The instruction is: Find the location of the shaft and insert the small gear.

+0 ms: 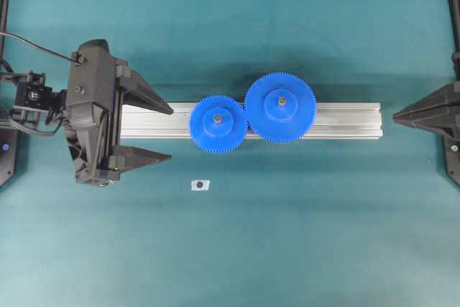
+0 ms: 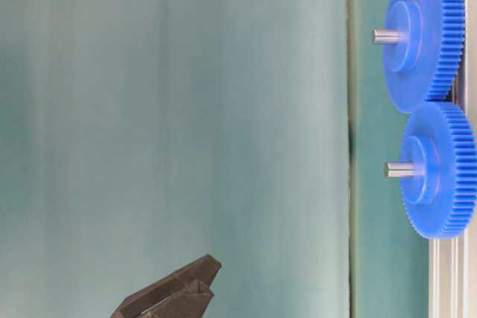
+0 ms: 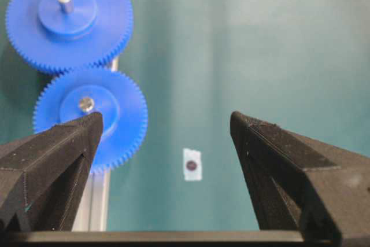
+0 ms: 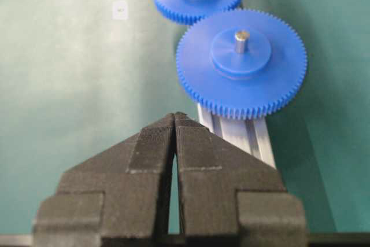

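While both arms are hanging idle, I am reading the left gripper point(image 1: 171, 133) as wide open and empty, and the right gripper point(image 4: 174, 115) as pinched shut on nothing, parked well away at the far end of the long silvery aluminium rail point(image 1: 345, 121).

Just ahead of the left gripper's fingertips, a little toward its left finger in the wrist view, the small bright blue plastic toothed gear point(image 1: 218, 124) is lying flat on the rail. The short thin grey metal shaft point(image 2: 399, 170) is poking up through its raised round hub, and its teeth are meshing with the larger blue toothed gear point(image 1: 280, 107) beyond it. So I am judging the small gear as already seated.

Nearer the gripper's right finger, a small pale square tag with a dark round spot point(image 3: 192, 165) is sitting on the green table point(image 1: 323, 235); I cannot tell what it is.

I am expecting the small gear to be light, rigid and fairly slick. If it needs handling, I am favouring a pinch across the toothed rim, where the ridges are giving the pads some bite. The hub is offering a narrower hold, but the shaft is standing in the way there. Keeping it level matters, since a tilted bore may bind on the shaft.
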